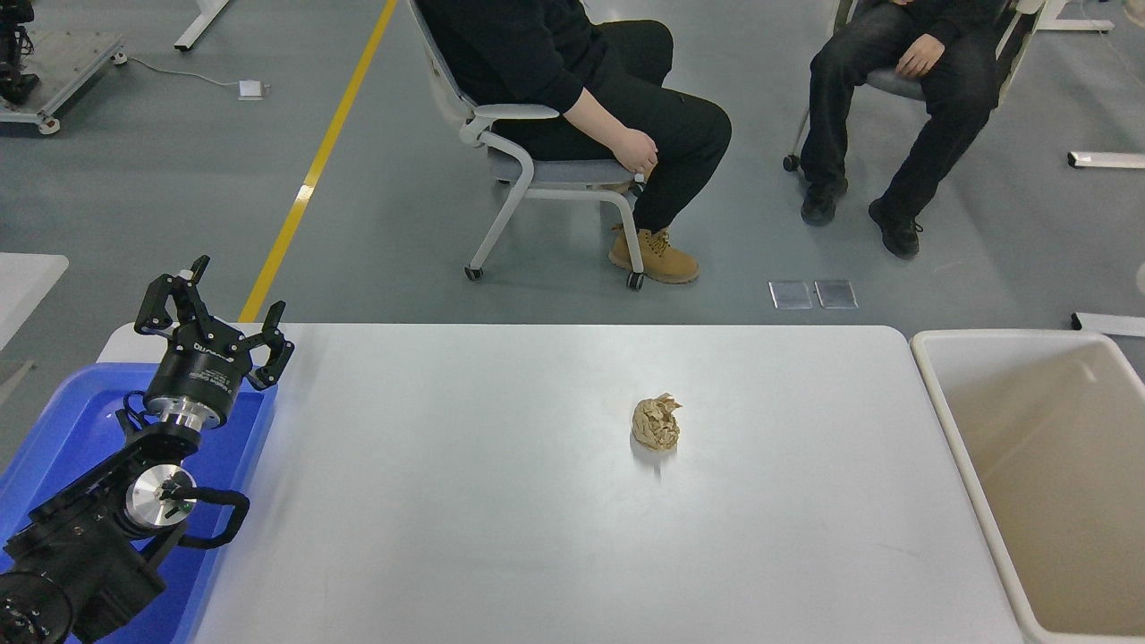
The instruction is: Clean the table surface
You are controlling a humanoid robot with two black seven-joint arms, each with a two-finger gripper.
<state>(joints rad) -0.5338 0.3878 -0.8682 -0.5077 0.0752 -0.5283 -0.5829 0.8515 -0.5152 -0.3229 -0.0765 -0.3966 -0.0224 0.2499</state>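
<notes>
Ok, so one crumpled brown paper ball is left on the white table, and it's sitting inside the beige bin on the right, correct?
Not quite. The head view shows the crumpled brown paper ball lying on the white table surface near its middle, well apart from the beige bin, which looks empty where visible.

A grey floor (179,179) is crossed by a yellow line (313,170). Two wheeled chairs (528,170), each occupied by a seated person (581,80), are set beyond the table. What may be white table feet (1105,159) are seen at the right edge.
</notes>
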